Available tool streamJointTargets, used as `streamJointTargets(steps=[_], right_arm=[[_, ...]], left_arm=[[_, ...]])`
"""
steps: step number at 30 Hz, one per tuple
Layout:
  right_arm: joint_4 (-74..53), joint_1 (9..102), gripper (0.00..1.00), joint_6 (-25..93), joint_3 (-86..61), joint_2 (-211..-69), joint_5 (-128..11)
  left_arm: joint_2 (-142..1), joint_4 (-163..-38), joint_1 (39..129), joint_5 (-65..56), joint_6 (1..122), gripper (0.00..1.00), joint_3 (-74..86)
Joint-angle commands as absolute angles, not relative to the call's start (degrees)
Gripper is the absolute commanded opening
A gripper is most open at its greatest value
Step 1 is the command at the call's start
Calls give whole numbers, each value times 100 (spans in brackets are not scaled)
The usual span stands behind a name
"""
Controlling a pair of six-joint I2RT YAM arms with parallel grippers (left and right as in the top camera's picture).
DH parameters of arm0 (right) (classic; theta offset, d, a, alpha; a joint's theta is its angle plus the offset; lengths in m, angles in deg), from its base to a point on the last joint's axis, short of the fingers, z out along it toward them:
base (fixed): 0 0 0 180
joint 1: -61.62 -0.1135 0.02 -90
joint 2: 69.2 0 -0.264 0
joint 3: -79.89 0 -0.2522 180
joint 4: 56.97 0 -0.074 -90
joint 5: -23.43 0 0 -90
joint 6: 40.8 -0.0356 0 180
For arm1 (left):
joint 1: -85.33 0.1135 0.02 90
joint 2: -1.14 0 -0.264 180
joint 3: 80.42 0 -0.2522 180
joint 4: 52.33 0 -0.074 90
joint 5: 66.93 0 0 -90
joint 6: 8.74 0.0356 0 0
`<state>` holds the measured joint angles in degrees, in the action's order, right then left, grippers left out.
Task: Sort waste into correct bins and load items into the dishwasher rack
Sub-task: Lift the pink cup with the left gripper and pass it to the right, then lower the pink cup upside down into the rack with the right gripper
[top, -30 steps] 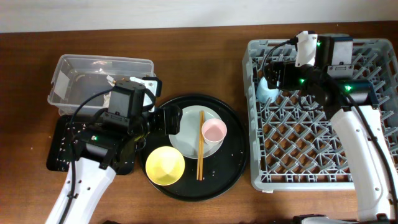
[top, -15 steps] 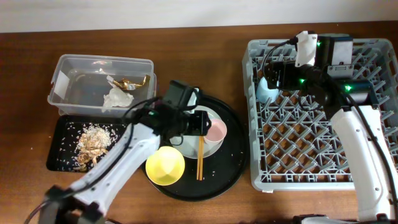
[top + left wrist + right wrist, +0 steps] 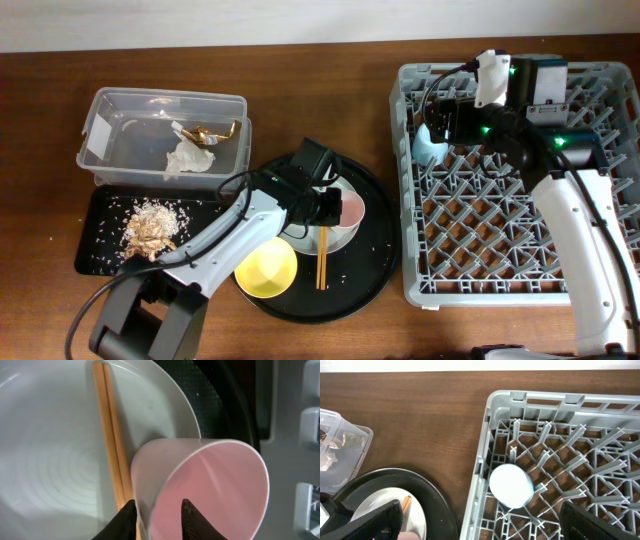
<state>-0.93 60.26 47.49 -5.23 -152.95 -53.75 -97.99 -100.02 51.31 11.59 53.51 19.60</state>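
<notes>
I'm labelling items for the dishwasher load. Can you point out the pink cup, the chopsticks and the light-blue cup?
pink cup (image 3: 220, 480), left wrist view, on its inner wall.
chopsticks (image 3: 111, 435), left wrist view, mid-shaft over the plate.
light-blue cup (image 3: 510, 485), right wrist view, on its upturned base.
</notes>
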Motion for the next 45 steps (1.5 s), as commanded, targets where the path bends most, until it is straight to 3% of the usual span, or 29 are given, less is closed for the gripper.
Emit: streamJointTargets(steps=[1, 4, 9, 12, 14, 17, 21, 23, 25, 27, 32, 36, 40, 44, 45], right_arm=[[-93, 6010, 98, 4720, -479, -15321, -5327], [-93, 6010, 98, 4720, -479, -15321, -5327], [-93, 6010, 98, 4720, -479, -15321, -5327], [-93, 6010, 98, 4720, -479, -15321, -5327], [-93, 6010, 98, 4720, -479, -15321, -5327], [-93, 6010, 98, 4720, -479, -15321, -5325], [152, 6010, 98, 4428, -479, -15319, -4850], [869, 6015, 98, 4441, -477, -15315, -3215], [1308, 6021, 98, 6397, -466, -15280, 706], [1227, 6019, 97, 6701, -466, -15231, 2229], [1273, 5177, 94, 6943, -468, -15205, 2236], [1275, 5064, 93, 7022, -468, -15205, 2109], [1291, 4804, 92, 7024, -470, -15205, 2105], [1142, 4699, 67, 7020, -468, -15205, 2105], [1135, 4703, 66, 7022, -468, -15205, 2081]], left_arm=[[-9860, -9998, 5107, 1351, 5342, 19, 1978], [-9860, -10017, 5107, 1347, 5344, 1, 1978], [-9617, -10019, 5252, 721, 5349, 1, 1794], [-8632, -10017, 5702, 217, 5347, 0, 1493], [-7945, -10022, 6331, -1132, 5618, 1, 1488], [-7740, -10017, 7778, -4105, 6031, 0, 1488], [-7794, -9816, 7988, -5823, 6324, 1, 1490], [-7794, -9757, 7988, -5814, 6319, 1, 1488], [-7794, -9643, 8019, -5772, 6310, 1, 1488], [-7794, -9606, 8347, -5781, 6249, 1, 1488], [-7794, -9613, 8211, -5820, 6251, 1, 1490], [-7794, -9613, 7807, -6070, 6251, 2, 1490], [-7794, -9608, 7385, -5593, 6251, 2, 1490], [-7794, -9611, 7332, -5508, 6254, 1, 1490], [-7794, -9611, 7332, -5508, 6256, 1, 1490]])
